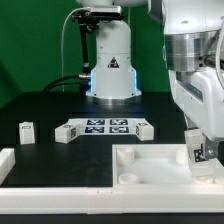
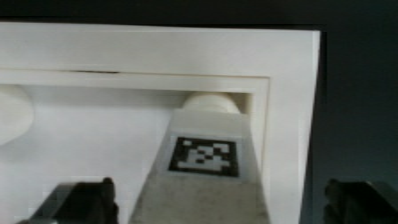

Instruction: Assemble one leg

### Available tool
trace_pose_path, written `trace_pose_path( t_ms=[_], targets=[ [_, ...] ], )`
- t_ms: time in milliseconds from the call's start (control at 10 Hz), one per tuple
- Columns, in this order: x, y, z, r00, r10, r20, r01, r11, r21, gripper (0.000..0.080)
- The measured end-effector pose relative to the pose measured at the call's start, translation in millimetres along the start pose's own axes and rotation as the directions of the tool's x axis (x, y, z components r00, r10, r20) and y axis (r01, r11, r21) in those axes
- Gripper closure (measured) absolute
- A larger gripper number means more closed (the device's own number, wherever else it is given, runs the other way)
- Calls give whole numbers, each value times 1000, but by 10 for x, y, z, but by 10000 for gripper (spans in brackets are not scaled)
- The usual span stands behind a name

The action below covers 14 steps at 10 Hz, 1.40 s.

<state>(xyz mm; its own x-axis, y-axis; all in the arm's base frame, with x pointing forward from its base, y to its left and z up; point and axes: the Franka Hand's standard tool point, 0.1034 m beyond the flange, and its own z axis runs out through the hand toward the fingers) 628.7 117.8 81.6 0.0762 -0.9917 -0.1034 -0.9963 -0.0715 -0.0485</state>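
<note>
The white tray-like top [image 1: 150, 168] lies at the front on the exterior view's right. My gripper [image 1: 200, 152] is low over its near corner on that side. In the wrist view a white leg [image 2: 205, 150] with a square tag stands with its far end in the top's corner socket [image 2: 212, 103], inside the rim [image 2: 160, 50]. My gripper [image 2: 222, 205] straddles the leg. Its dark fingers [image 2: 86, 202] stand on either side with a thin gap to the leg on each side, so it looks open.
Three more small white legs lie on the dark table [image 1: 27, 131], [image 1: 66, 133], [image 1: 143, 130]. The marker board [image 1: 105, 126] lies between the last two. A white frame piece [image 1: 8, 163] lies at the exterior view's left. The robot base [image 1: 112, 70] stands behind.
</note>
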Motion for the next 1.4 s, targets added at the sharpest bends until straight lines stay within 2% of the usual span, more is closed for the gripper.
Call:
trace_pose_path(
  t_ms=[200,300,500,600,900,1000,1200,1300,1400],
  targets=[
    [-20,7,3,963,-271,-8,271,963,17,156],
    [-33,16,2,946,-324,-8,324,946,15,151],
    [-12,13,-1,815,-580,-16,580,814,13,150],
    [3,17,3,770,-638,-18,638,770,11,150],
    [36,17,3,495,-868,-22,869,495,2,150],
    [36,17,3,458,-889,-22,889,458,1,150],
    [54,16,1,203,-979,-23,979,203,-17,150],
    [65,16,1,109,-994,-22,994,110,-26,150],
    [69,18,6,94,-995,-20,995,94,-27,150]
  ],
)
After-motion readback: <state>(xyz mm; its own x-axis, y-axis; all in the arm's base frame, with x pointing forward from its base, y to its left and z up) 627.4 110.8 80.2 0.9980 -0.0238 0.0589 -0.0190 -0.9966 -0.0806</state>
